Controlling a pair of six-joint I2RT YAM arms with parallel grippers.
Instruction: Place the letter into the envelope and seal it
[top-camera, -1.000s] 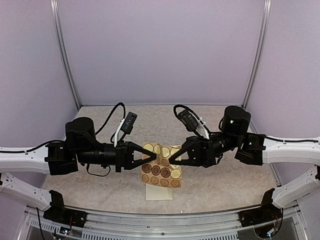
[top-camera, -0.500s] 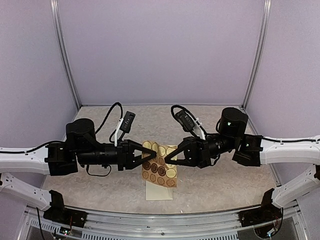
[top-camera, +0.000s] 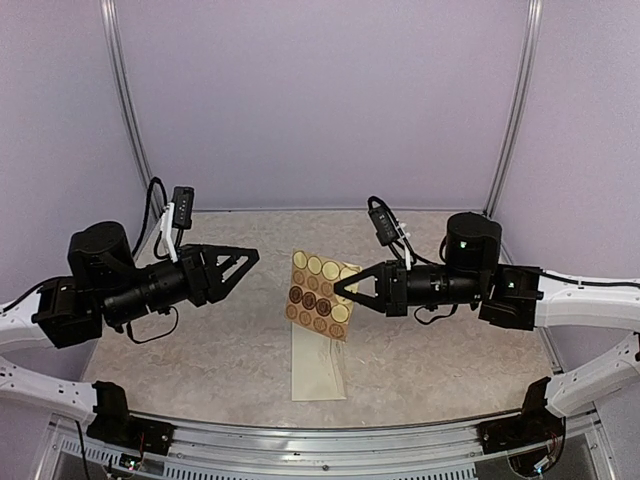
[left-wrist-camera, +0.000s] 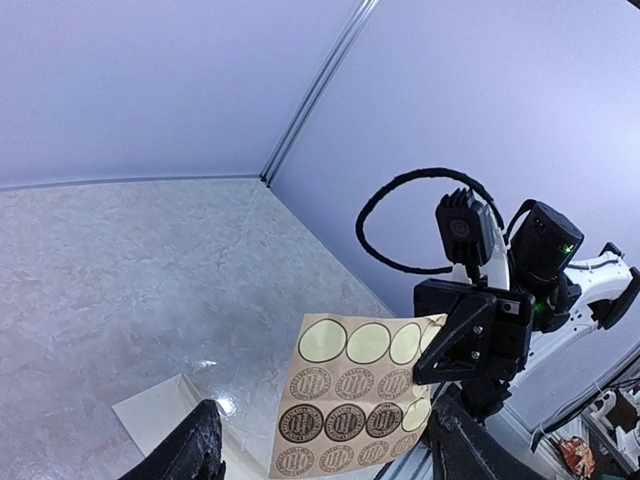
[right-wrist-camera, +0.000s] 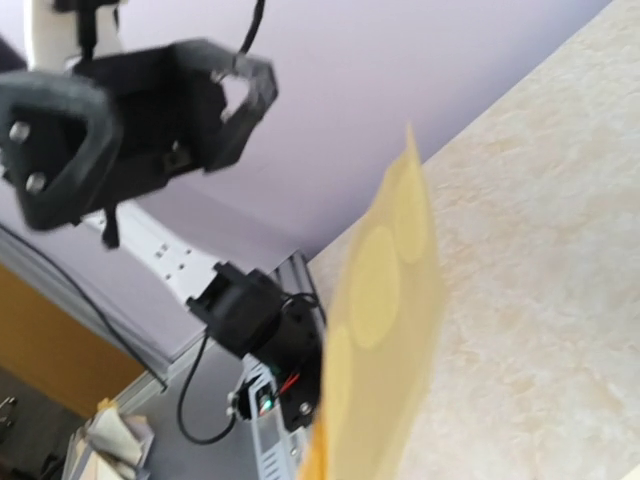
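The envelope (top-camera: 318, 372), a cream rectangle, lies flat on the marbled table (top-camera: 190, 350), close to the front edge and about midway between the two arm bases, its long side running from front to back. Nothing touches it. From the left wrist view a corner of it (left-wrist-camera: 165, 405) shows pale on the tabletop; whether its flap is open or folded cannot be told.

Above the envelope's far end hangs the tan sticker sheet (top-camera: 318, 296), off the table and tilted. Its top row and right-hand column, except the bottom round, are pale empty rounds, and the rest carry brown round stickers. The right gripper (top-camera: 340, 289) has its fingers pinched together on the sheet's right edge and bears it alone, the arm reaching in from the right side of the table. In the right wrist view the sheet (right-wrist-camera: 385, 300) shows nearly edge-on, blurred.

The left gripper (top-camera: 240, 272) is well apart from both sheet and envelope, over the left half of the table, pointing toward the middle. Its fingers (left-wrist-camera: 195, 450) stand spread with nothing between them.

Lilac walls (top-camera: 320, 100) close in the table at the back and sides.
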